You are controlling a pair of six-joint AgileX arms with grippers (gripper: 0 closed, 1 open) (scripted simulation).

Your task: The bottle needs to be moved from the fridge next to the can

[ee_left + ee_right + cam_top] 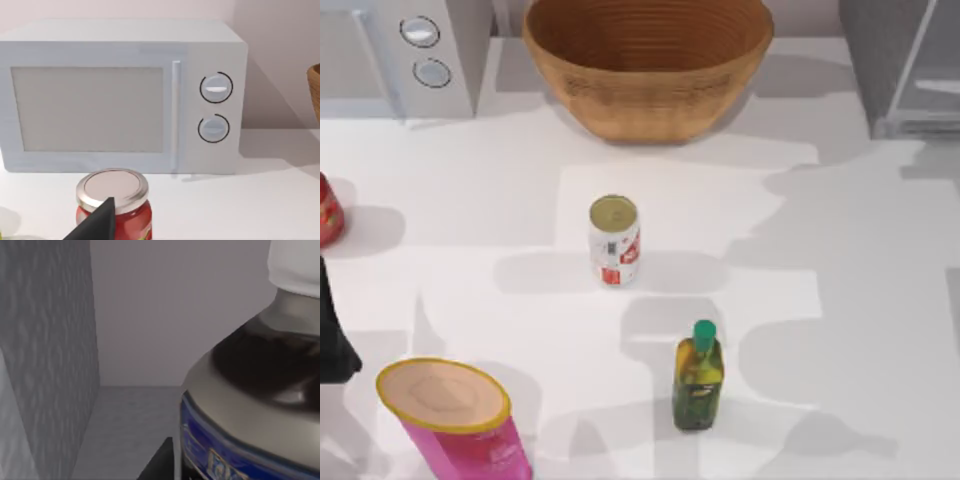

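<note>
Right wrist view: bottle (250,390) beside jaws, inside fridge (45,365).

Bottle (250,390) inside fridge (905,65), far right of can (614,240).

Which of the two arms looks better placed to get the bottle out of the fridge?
Probably the right. Its wrist view sits inside the grey fridge, close against the bottle. The left arm is at the table's left edge, facing the microwave and a red jar.
</note>
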